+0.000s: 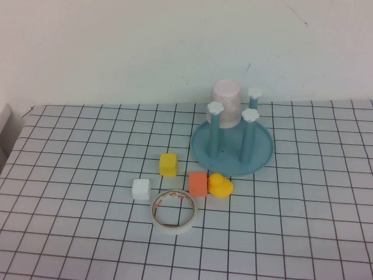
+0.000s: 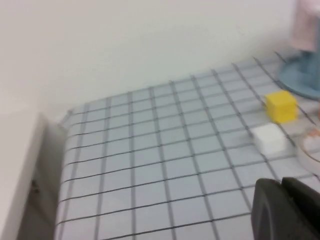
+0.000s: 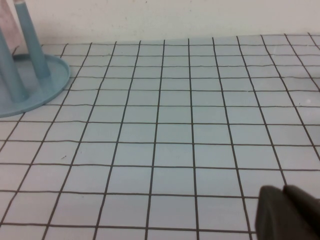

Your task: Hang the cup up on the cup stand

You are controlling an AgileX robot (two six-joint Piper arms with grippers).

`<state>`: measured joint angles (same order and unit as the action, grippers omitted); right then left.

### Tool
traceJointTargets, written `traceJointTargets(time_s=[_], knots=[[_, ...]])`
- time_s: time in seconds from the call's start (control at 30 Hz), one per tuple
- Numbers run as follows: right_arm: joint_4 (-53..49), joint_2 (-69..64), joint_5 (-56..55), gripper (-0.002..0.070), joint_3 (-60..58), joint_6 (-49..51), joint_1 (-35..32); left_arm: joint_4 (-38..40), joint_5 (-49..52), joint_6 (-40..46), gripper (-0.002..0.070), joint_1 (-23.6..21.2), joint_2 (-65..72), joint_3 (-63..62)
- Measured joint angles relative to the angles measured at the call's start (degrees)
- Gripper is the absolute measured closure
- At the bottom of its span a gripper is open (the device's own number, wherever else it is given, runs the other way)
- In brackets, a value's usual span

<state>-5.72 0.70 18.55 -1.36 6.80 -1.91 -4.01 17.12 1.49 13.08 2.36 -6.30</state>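
While one cup [image 1: 226, 102] caps one cup stand [image 1: 232, 150], left gripper [image 2: 285, 207], right gripper [image 3: 290, 212] closed, only the right parked.

Bright, even, diffuse light, faint soft shadows, no glare, left wrist view blurred, other views fairly sharp
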Motion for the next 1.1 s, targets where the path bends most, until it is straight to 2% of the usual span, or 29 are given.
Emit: traceJointTargets(time_s=[0.07,0.2,0.47,0.57,0.77,1.1], knots=[[0.0,0.0,0.04,0.0675,0.0,0.0,0.0,1.38,-1.47,-0.48,0.0676,-4.83,-2.66,2.62],[0.0,0.0,0.04,0.0675,0.0,0.0,0.0,3.08,-3.01,-0.51,0.0676,-8.29,-2.9,5.37],[0.0,0.0,0.04,0.0675,0.0,0.0,0.0,4.43,-4.4,-1.8,0.0676,-8.77,-3.16,7.39],[0.0,0.0,0.04,0.0675,0.0,0.0,0.0,4.68,-1.31,-2.58,0.0676,-8.77,-3.16,7.39],[0.0,0.0,0.04,0.0675,0.0,0.0,0.0,4.68,0.33,0.9,0.0676,-8.77,-3.16,7.39],[0.0,0.0,0.04,0.0675,0.0,0.0,0.0,4.68,0.42,1.37,0.0676,-8.77,-3.16,7.29]])
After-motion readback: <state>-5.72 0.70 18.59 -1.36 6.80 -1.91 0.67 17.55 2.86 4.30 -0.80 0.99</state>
